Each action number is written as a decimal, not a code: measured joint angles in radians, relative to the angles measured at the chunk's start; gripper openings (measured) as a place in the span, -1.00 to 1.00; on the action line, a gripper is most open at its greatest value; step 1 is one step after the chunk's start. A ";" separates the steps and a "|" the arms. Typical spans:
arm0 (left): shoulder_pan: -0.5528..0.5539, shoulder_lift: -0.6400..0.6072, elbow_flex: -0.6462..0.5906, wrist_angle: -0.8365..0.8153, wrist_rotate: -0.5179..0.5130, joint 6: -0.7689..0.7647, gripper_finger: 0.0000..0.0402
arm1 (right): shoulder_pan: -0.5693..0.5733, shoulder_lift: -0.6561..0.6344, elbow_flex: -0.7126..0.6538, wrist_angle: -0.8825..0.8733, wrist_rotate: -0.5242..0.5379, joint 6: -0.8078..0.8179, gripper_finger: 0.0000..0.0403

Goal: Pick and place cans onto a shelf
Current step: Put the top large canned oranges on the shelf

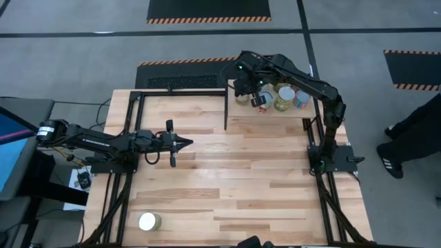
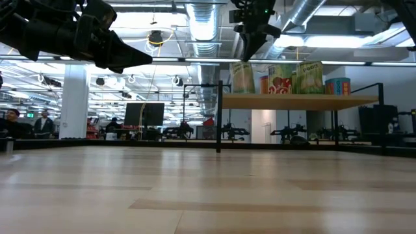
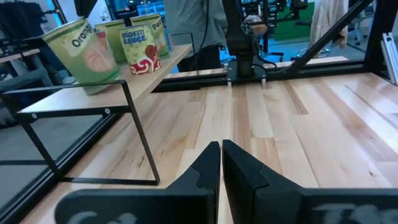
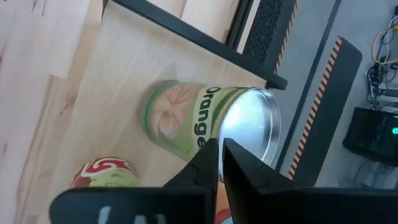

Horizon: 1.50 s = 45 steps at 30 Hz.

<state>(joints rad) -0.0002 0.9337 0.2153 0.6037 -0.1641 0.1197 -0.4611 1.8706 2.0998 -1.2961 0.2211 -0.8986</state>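
The right gripper hangs above the shelf at about one o'clock on the table, its jaws nearly together and gripping nothing, poised just over the silver lid of the green Orange can, which stands near the shelf's outer edge beside the black frame rail. Next to it on the shelf stand the red-and-green can, another green can and a shorter blue can, grouped close together, so little free board remains on that side while the shelf's near part looks bare. The left gripper waits at about nine o'clock over the table, jaws closed and empty, pointing toward the centre. The middle planks lie open between the arms. One lone can stands at about seven o'clock near the table's front edge, well apart from both arms. A person's legs show beyond the three o'clock edge
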 joint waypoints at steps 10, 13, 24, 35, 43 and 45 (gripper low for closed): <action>0.000 0.000 0.000 0.000 0.000 0.000 -0.96 | 0.023 0.000 0.000 0.020 0.047 0.024 -0.78; 0.000 0.000 0.000 0.000 0.000 0.000 -0.96 | 0.057 -0.019 0.010 0.020 0.086 0.072 -0.84; 0.000 0.000 0.000 -0.002 0.003 -0.010 -0.96 | 0.156 -0.172 -0.174 0.119 0.023 0.438 -0.97; 0.000 0.000 0.000 -0.001 0.003 -0.015 -0.96 | 0.162 -0.228 -0.580 0.439 0.099 0.612 -0.97; 0.000 0.000 0.000 0.003 0.001 -0.015 -0.96 | 0.106 -0.190 -0.615 0.593 0.160 0.641 -0.97; 0.000 0.000 0.000 0.002 0.002 -0.015 -0.96 | 0.103 -0.181 -0.611 0.622 0.175 0.640 -0.97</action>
<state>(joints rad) -0.0006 0.9337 0.2157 0.6060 -0.1625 0.1043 -0.3585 1.6894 1.4887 -0.6742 0.3960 -0.2582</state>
